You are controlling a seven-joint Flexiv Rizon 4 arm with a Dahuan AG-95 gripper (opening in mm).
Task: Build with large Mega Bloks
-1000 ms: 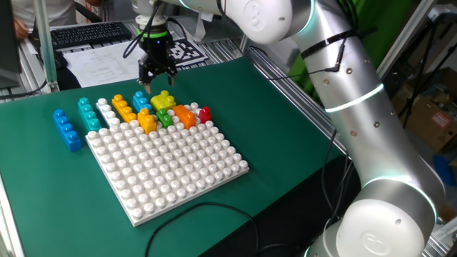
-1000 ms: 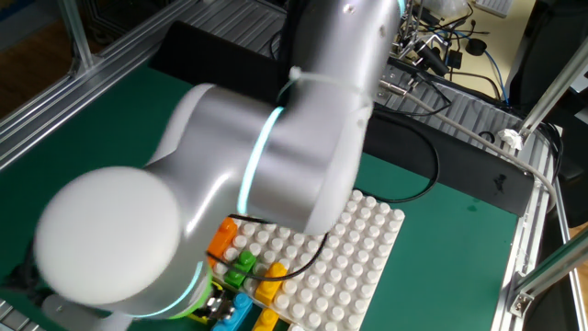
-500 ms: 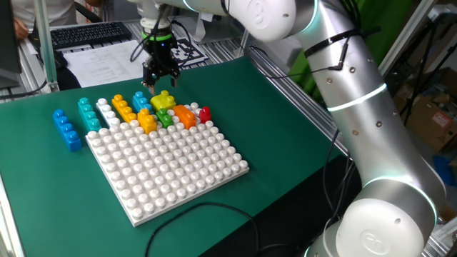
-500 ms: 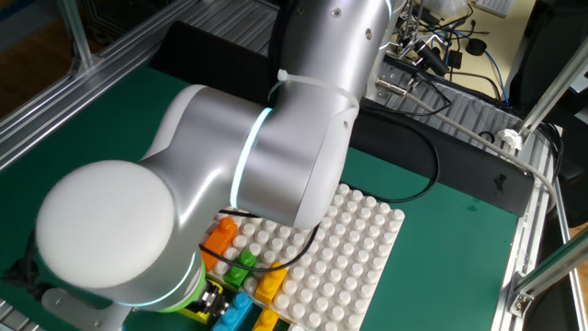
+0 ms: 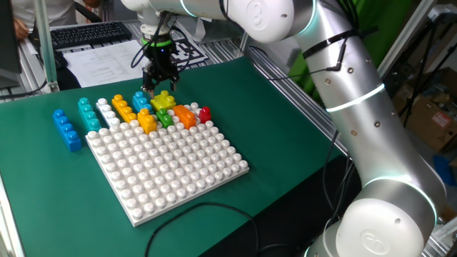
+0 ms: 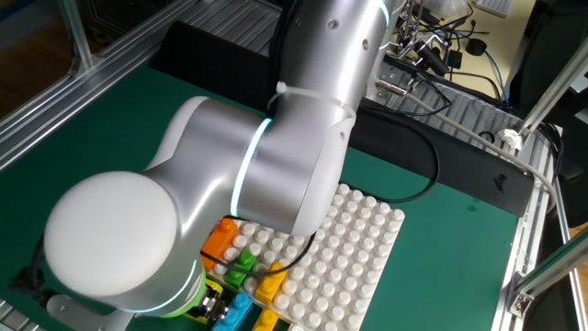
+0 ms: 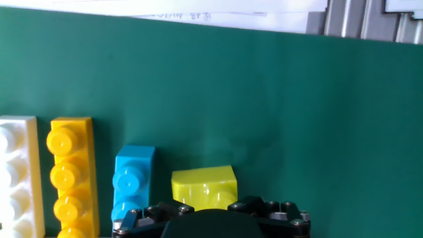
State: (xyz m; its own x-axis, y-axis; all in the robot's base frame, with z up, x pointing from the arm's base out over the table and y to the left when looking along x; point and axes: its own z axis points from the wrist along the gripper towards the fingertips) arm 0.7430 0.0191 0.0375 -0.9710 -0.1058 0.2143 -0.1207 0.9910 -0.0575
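Several Mega Bloks lie behind the white baseplate [image 5: 168, 168] and on its far edge: blue [image 5: 66, 130], teal [image 5: 88, 114], white [image 5: 107, 113], orange-yellow [image 5: 123, 108], yellow-green [image 5: 163, 100], green [image 5: 166, 118], orange [image 5: 184, 114] and red [image 5: 205, 113]. My gripper [image 5: 159, 86] hangs just above the yellow-green brick, fingers apart and empty. In the hand view the yellow-green brick [image 7: 203, 186] sits right ahead of the gripper's black body [image 7: 211, 223], with a blue brick [image 7: 134, 178] and a long yellow brick [image 7: 69, 168] to its left. My fingertips do not show there.
Papers and a keyboard [image 5: 89, 32] lie beyond the green mat's far edge. A black cable [image 5: 214, 210] runs past the baseplate's near corner. In the other fixed view the arm [image 6: 257, 165] hides part of the gripper and some bricks; the baseplate [image 6: 367, 239] shows.
My gripper has moved slightly right and lower, closer to the yellow-green brick. The bricks have not moved.
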